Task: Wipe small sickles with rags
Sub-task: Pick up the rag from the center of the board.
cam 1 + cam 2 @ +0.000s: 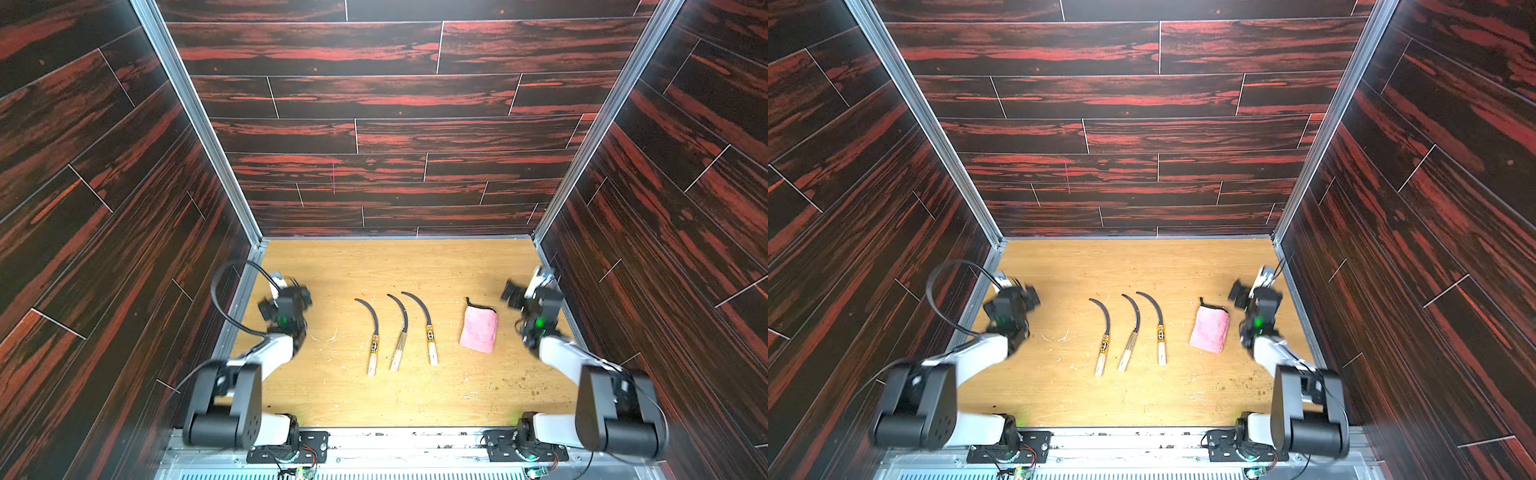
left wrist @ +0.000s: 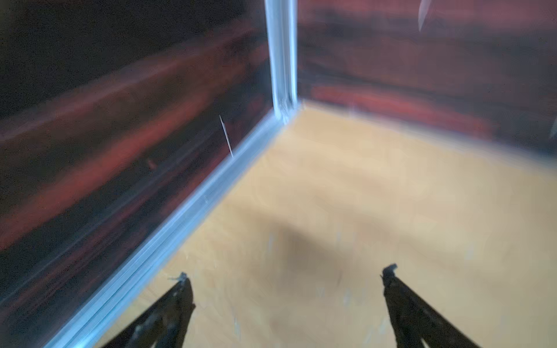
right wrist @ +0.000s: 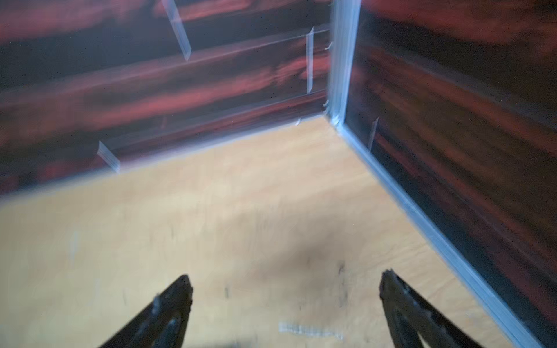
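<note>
Three small sickles lie side by side mid-table in both top views, handles toward the front: the left sickle [image 1: 375, 337], the middle sickle [image 1: 401, 332] and the right sickle [image 1: 429, 332]. The outer two carry yellow-black bands at the neck. The pink rag [image 1: 478, 330] lies flat to their right, also seen as the rag [image 1: 1210, 330]. My left gripper [image 1: 291, 287] hovers open at the table's left side, away from the sickles. My right gripper [image 1: 523, 289] hovers open just right of the rag. Both wrist views show open, empty jaws, left gripper [image 2: 286, 271] and right gripper [image 3: 287, 274], over bare wood; neither shows sickles or rag.
Dark red wood-pattern walls [image 1: 390, 137] with aluminium corner posts [image 1: 199, 120] enclose the pale wooden table [image 1: 374, 399] on three sides. Small crumbs and scratches mark the table's front right. A metal rail [image 1: 407, 440] with the arm bases runs along the front.
</note>
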Robot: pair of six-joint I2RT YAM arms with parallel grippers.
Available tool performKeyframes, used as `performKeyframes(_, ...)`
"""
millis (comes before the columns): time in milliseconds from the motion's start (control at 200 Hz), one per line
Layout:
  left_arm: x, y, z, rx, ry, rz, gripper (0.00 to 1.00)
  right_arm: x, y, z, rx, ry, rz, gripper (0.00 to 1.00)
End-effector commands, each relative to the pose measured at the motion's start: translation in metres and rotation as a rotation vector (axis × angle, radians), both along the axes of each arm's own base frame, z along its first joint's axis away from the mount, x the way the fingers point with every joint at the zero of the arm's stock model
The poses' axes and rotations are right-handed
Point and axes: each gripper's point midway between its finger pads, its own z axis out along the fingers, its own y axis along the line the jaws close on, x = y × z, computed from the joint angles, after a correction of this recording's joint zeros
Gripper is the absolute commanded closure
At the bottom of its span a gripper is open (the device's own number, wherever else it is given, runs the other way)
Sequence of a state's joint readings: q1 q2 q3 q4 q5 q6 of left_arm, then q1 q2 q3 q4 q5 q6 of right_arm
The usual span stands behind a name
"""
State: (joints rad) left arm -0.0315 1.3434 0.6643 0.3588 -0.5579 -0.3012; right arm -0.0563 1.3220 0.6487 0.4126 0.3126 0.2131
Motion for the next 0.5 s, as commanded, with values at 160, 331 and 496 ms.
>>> performKeyframes(160, -0.002, -0.042, -0.014, -0.343, 0.128, -0.096, 0.0, -0.058, 0.038, -0.013, 0.288, 0.348, 0.075, 0.02)
performKeyframes(331, 0.008, -0.12, 0.001, -0.34, 0.194, -0.288, 0.0, -0.078, 0.073, -0.03, 0.445, 0.521, 0.2, 0.02)
performKeyframes(496, 0.012, -0.195, 0.003, -0.321, 0.281, -0.448, 0.0, -0.097, 0.087, -0.045, 0.528, 0.586, 0.232, 0.01)
